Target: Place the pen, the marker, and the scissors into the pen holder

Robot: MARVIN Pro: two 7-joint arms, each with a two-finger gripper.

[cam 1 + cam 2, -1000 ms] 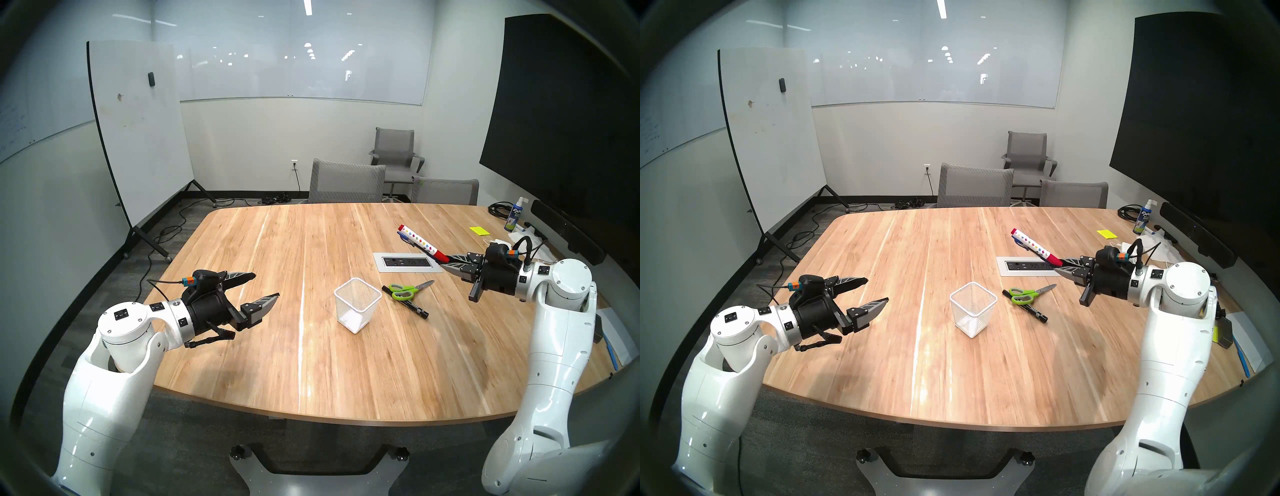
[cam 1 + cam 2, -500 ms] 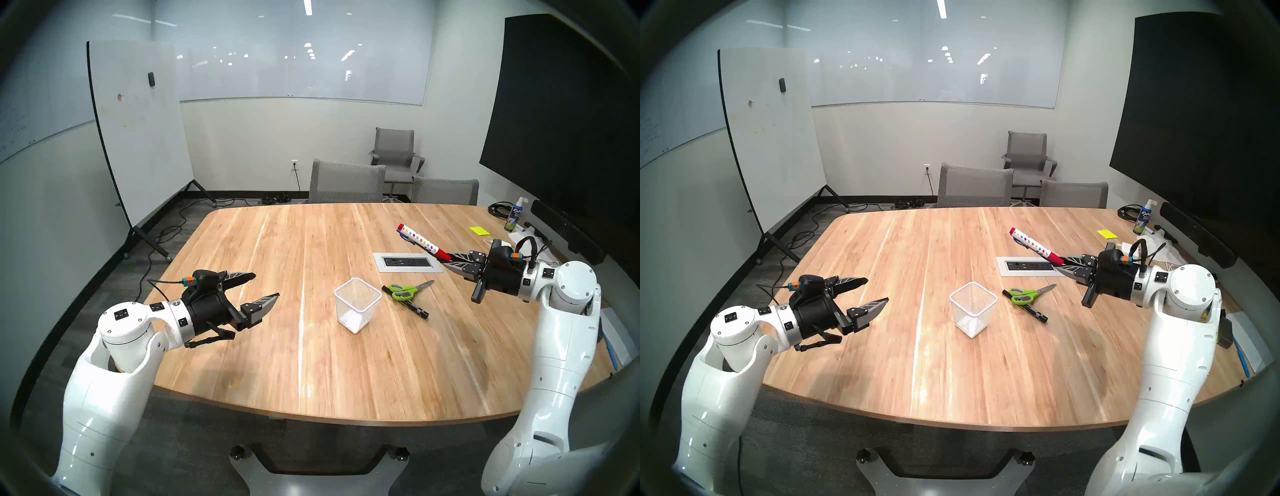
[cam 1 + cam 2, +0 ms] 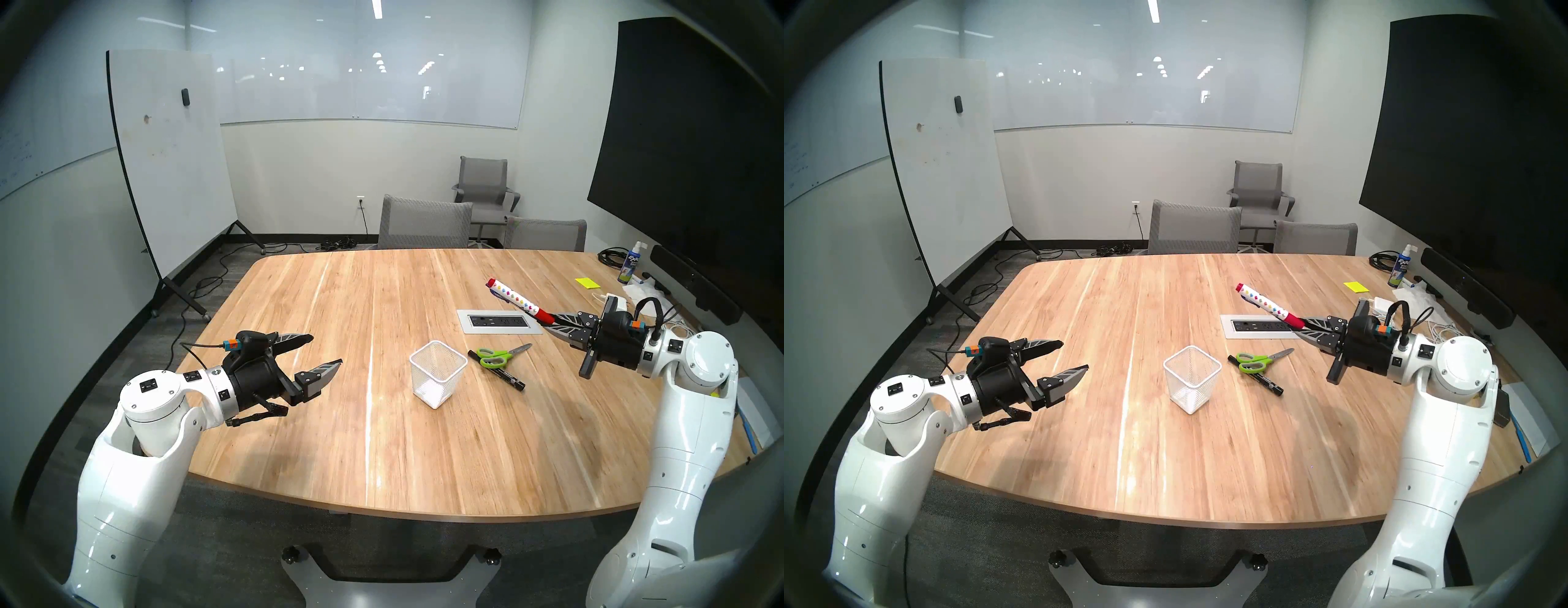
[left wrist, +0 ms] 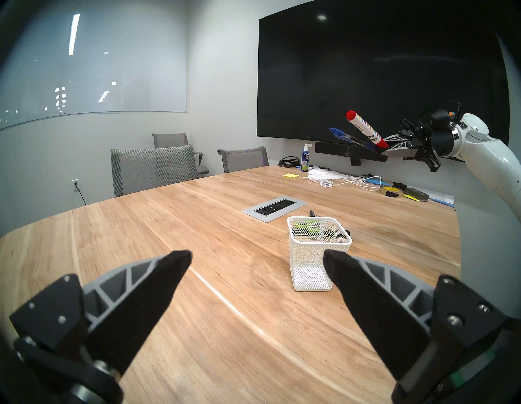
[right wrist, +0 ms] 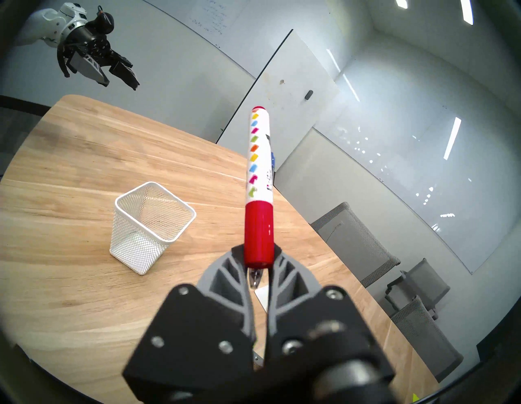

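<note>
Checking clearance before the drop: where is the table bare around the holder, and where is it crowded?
Bare: the wood between the holder and the left gripper, and the near edge. Crowded: the holder's right, where scissors overlap a black marker below the outlet plate.

Only one label reads — what looks like "EXPO" on the blue-labelled spray bottle (image 3: 631,263) — other print too small.

The white marker (image 3: 518,300) with a red cap and the thin blue pen (image 4: 346,137) are up in the air together, pointing to 10 o'clock, while the green scissors (image 3: 500,356) lie flat beside the empty white mesh pen holder (image 3: 438,373), at its 3 o'clock.
</note>
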